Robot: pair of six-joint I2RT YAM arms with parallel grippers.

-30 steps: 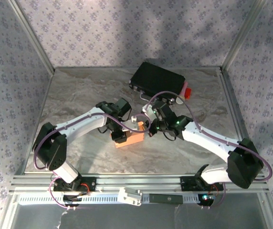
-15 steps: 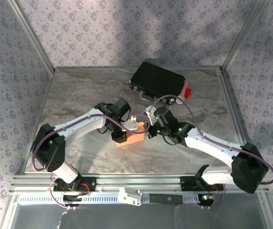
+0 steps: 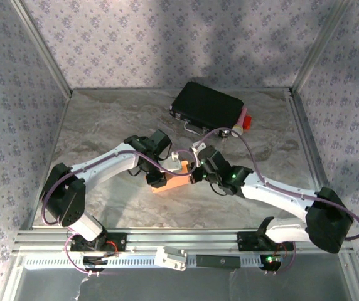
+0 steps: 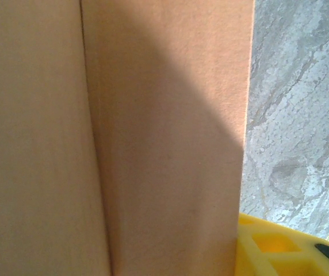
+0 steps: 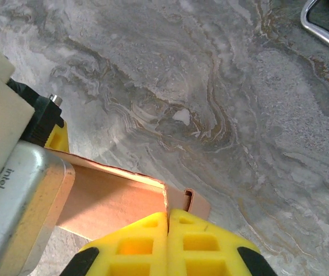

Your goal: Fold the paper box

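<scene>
The right gripper has turned a little in place over the last second and is now clenched on a flap edge of the paper box (image 3: 174, 182), mid-counter (image 3: 104, 125). The box hasn't shifted. The left gripper (image 3: 159, 178) sits at its other end, and is partly open. Flap crease looks next.

Soft light; curved shadow crosses the paper box (image 4: 170, 172).
</scene>
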